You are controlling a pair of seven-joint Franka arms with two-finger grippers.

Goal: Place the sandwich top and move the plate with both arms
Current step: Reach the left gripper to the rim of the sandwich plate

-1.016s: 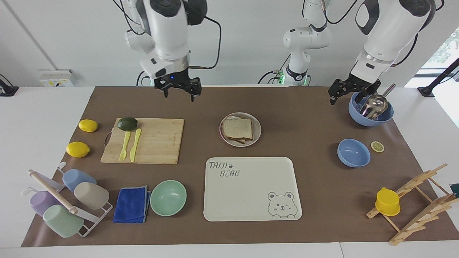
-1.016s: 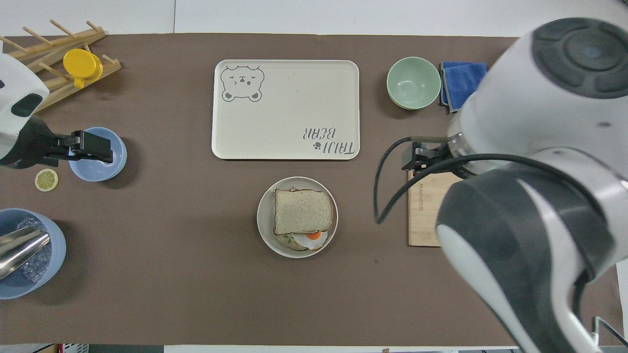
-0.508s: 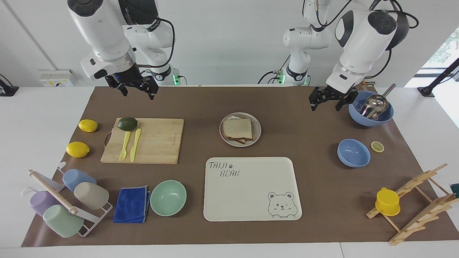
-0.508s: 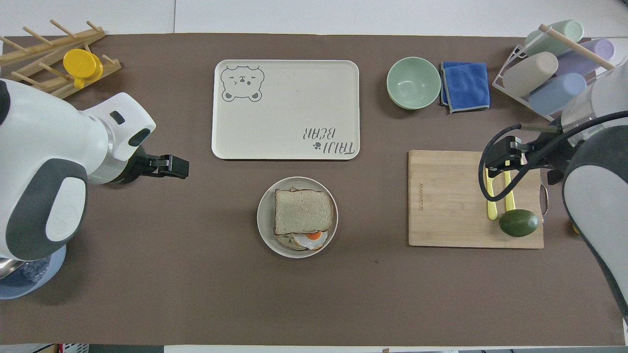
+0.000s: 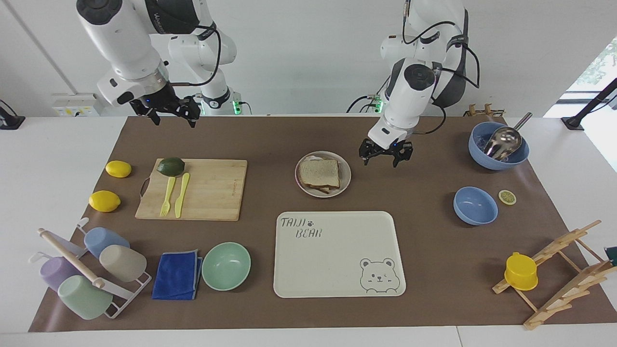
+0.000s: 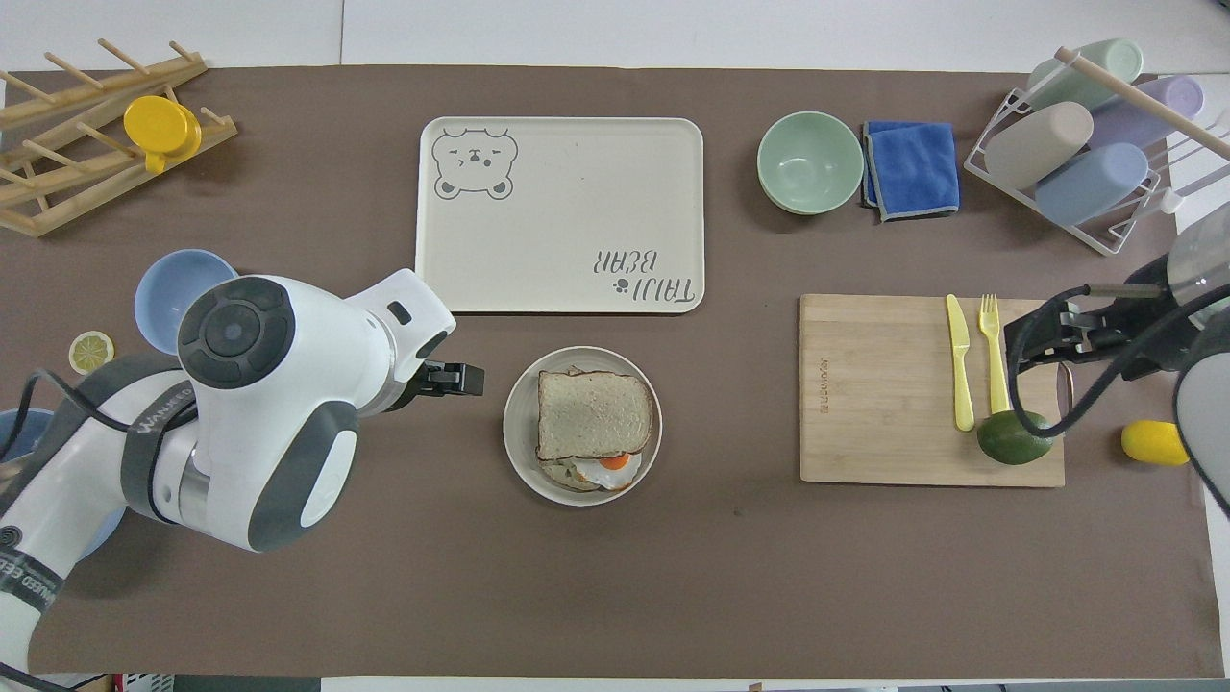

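The sandwich top (image 5: 319, 171) lies flat on the stacked sandwich on the plate (image 5: 346, 169), mid-table. In the overhead view the sandwich top (image 6: 593, 413) covers most of the plate (image 6: 519, 432), and a fried egg (image 6: 613, 463) peeks out under its edge nearer the robots. My left gripper (image 5: 385, 158) is open and empty. It hangs low over the mat just beside the plate, toward the left arm's end, apart from the rim; it also shows in the overhead view (image 6: 471, 378). My right gripper (image 5: 169, 114) is open and empty, raised over the avocado end of the cutting board.
A Taiji Bear tray (image 5: 337, 284) lies farther from the robots than the plate. A cutting board (image 5: 212, 193) holds an avocado (image 5: 170, 166), fork and knife. A green bowl (image 5: 226, 266), blue cloth (image 5: 176, 274), cup rack, lemons, two blue bowls (image 5: 475, 206) and a wooden rack surround them.
My left gripper swung from near the empty blue bowl to beside the plate and came down. My right gripper moved toward the right arm's end of the table.
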